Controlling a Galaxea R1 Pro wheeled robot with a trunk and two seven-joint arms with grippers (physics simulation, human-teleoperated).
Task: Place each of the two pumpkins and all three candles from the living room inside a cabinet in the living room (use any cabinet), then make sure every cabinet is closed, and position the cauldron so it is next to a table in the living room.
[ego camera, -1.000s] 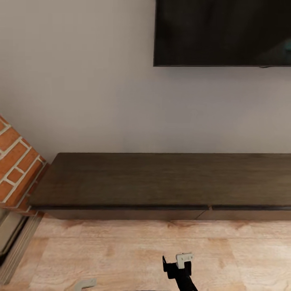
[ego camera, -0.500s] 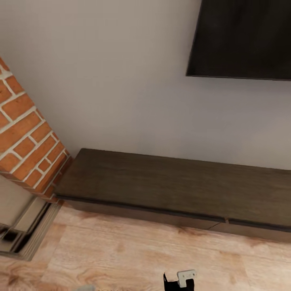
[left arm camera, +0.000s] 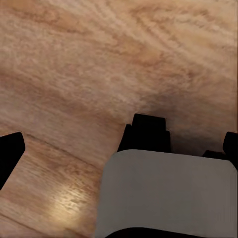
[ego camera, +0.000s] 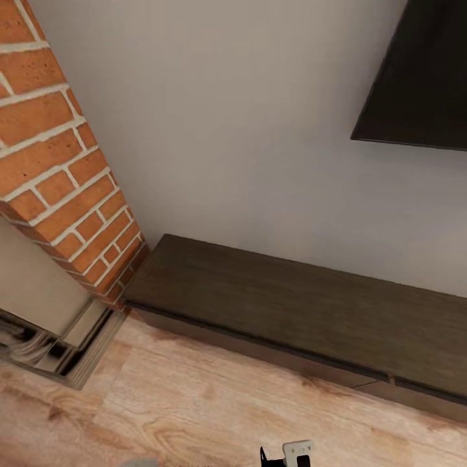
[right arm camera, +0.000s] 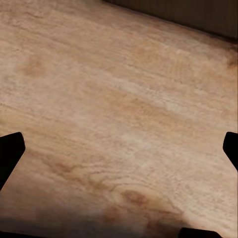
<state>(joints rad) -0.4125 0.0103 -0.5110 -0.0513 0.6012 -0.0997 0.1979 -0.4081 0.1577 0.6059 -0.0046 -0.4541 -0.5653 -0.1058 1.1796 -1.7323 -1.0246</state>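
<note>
Cabinet (ego camera: 305, 311) sits shut against the wall, brick fireplace (ego camera: 58, 168) at 9 o'clock. Right gripper (right arm camera: 119, 148) spread wide and empty over bare floor (ego camera: 194, 415); left one too.

The left gripper (left arm camera: 119, 148) hung above the wooden floor (left arm camera: 99, 59), its dark fingertips (left arm camera: 10, 148) spread wide. A grey-and-black robot part (left arm camera: 163, 193) blocked some of the view.

We see a pale wooden floor (ego camera: 194, 402) with strong grain running under everything. Directly on it stands the cabinet (ego camera: 305, 311), long, low and dark brown, its flat top bare and its fronts shut. At the cabinet's left end, the brick fireplace (ego camera: 58, 168) rises from the floor, touching the cabinet's corner, with a metal-framed hearth edge (ego camera: 71, 353) at its foot.
</note>
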